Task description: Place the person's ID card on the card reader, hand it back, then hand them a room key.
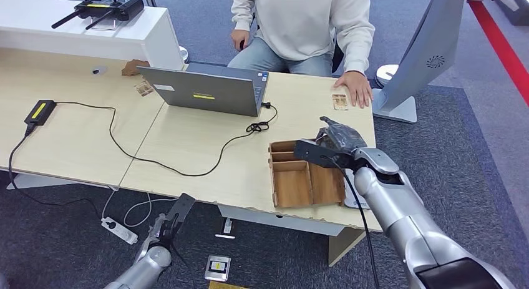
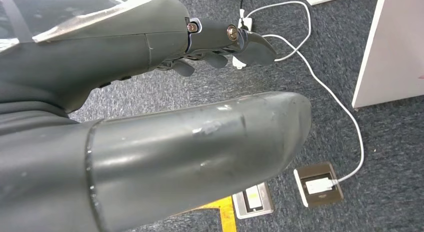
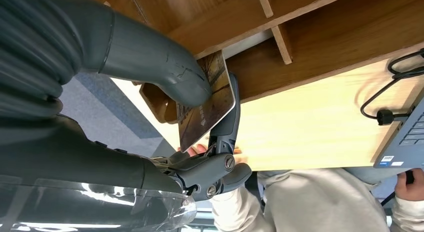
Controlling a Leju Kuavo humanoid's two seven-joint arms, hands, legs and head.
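Card (image 3: 207, 104), brown, pinched between thumb and fingers of right hand (image 1: 337, 139) above wooden tray (image 1: 305, 183) on desk (image 1: 187, 151); left hand (image 1: 171, 219) hanging, empty, fingers apart.

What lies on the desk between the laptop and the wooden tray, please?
In the head view, a black cable with a bundled loop crosses the bare desk between laptop and wooden tray.

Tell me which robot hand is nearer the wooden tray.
Right. The right hand, pinching a card, hovers at the wooden tray by its far edge; the left hand hangs below the desk edge, well off.
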